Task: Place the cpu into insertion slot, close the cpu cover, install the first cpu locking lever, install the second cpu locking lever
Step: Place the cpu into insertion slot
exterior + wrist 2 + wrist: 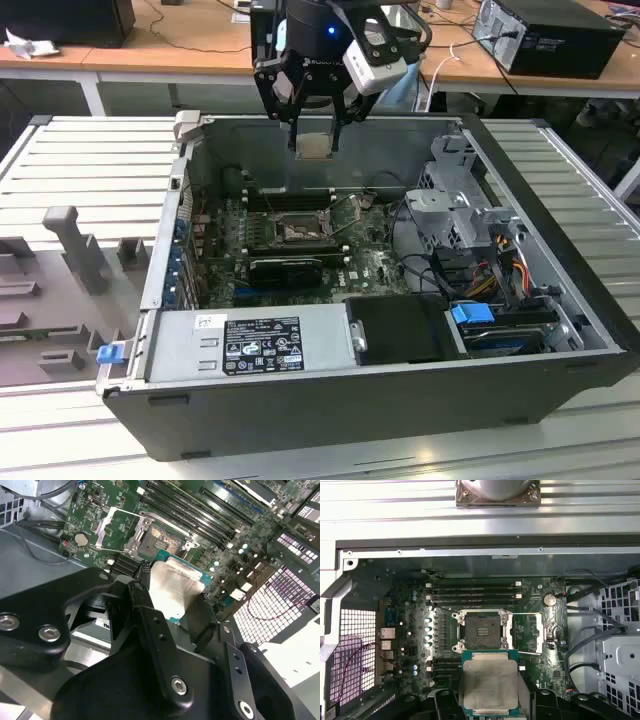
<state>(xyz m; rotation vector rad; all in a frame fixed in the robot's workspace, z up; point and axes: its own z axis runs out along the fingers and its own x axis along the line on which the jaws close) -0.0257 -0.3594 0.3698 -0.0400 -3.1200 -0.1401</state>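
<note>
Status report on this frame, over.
One gripper shut on cpu, held above case. Insertion slot bare, cpu cover open. Nothing blocking slot.

The cpu (490, 685), its face matt silver metal, edged in green; the insertion slot (481, 631), black plastic framed in shiny bare metal; the surface (395, 510), ribbed pale metal.

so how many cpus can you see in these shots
1. The cpu is clamped in the gripper, above the open computer case. The insertion slot on the motherboard is empty, so none sits there; another could be hidden under other parts.
</note>
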